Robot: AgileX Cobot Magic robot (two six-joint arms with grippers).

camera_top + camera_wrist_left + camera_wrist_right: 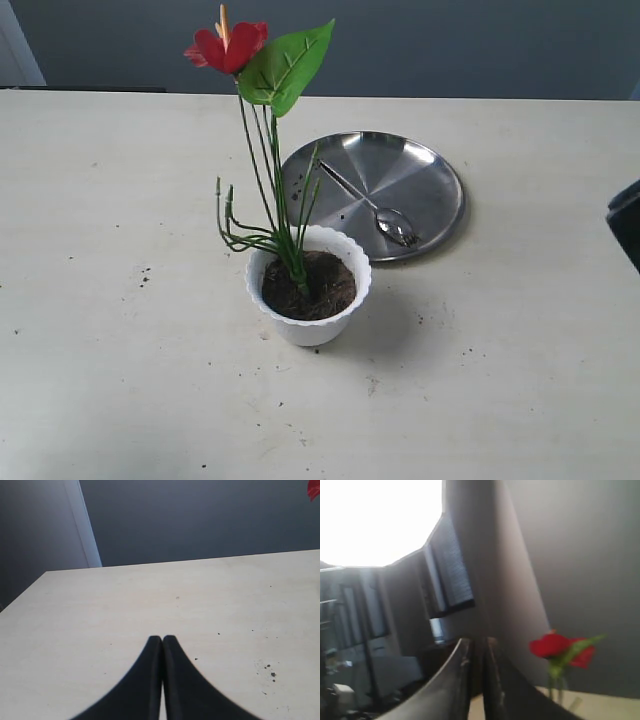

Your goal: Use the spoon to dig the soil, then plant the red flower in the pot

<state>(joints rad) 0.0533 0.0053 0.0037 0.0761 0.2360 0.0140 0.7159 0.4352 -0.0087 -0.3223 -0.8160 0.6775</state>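
Near the middle of the table [100,250] stood the pot [309,318], white, scalloped rim, upright. Soil [325,285] filled it, dark and crumbly. The red flower [228,45] was planted in that soil, stems rising from the pot, bloom and green leaf [288,65] well above the rim. Just behind the pot, to its right, lay a round steel plate [420,165], its near edge close to the pot rim. The spoon [370,205] rested on the plate, bowl end nearer the pot side, handle angled away. Soil crumbs [143,274] were scattered on the table around the pot. Left gripper [162,639] hovered over bare tabletop, jaws pressed together, holding nothing. Right gripper [477,642] was raised off the table, jaws nearly together with a thin gap, nothing between them; blurry flower beyond it.
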